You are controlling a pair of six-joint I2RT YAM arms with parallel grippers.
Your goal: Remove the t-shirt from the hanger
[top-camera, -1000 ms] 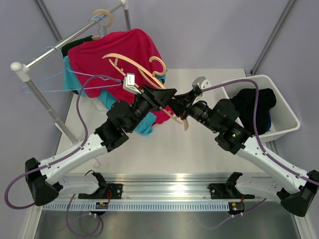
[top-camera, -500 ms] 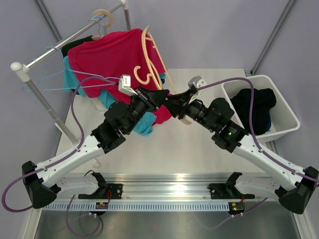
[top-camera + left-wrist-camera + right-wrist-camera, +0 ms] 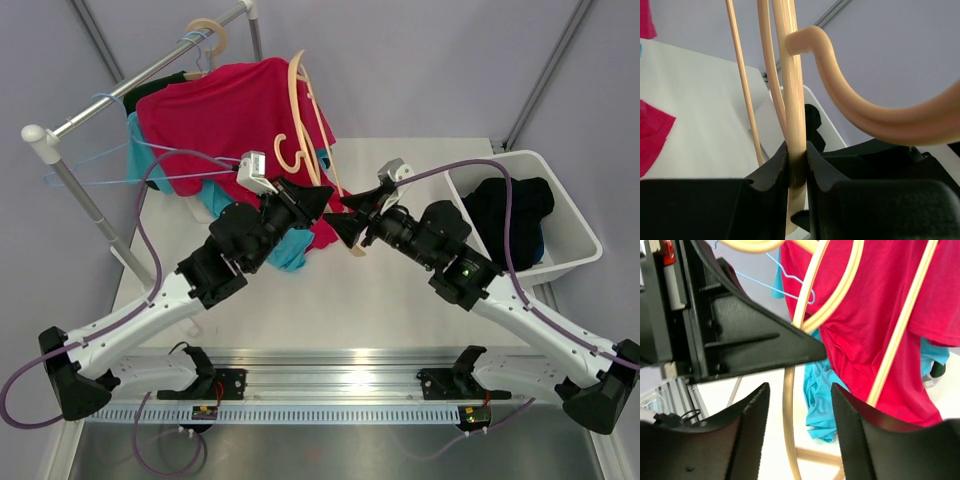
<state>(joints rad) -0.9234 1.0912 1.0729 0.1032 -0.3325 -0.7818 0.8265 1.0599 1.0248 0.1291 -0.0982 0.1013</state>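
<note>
A bare light-wood hanger (image 3: 305,120) stands nearly upright, its hook (image 3: 865,115) curving right in the left wrist view. My left gripper (image 3: 320,198) is shut on the hanger's shoulder arm. My right gripper (image 3: 342,226) is open just right of it. In the right wrist view a hanger arm (image 3: 789,430) passes between its spread fingers (image 3: 752,430) without touching them. The red t-shirt (image 3: 230,110) hangs bunched behind the hanger by the rack and also shows in the right wrist view (image 3: 875,325).
A metal clothes rack (image 3: 120,90) runs along the back left with another wooden hanger (image 3: 207,35) and blue wire hangers (image 3: 100,165). A teal garment (image 3: 290,250) hangs below the red shirt. A white bin (image 3: 575,225) at the right holds a black garment (image 3: 515,210).
The hanger swung from lying across the grippers to standing upright in my left gripper. My right gripper has opened.
</note>
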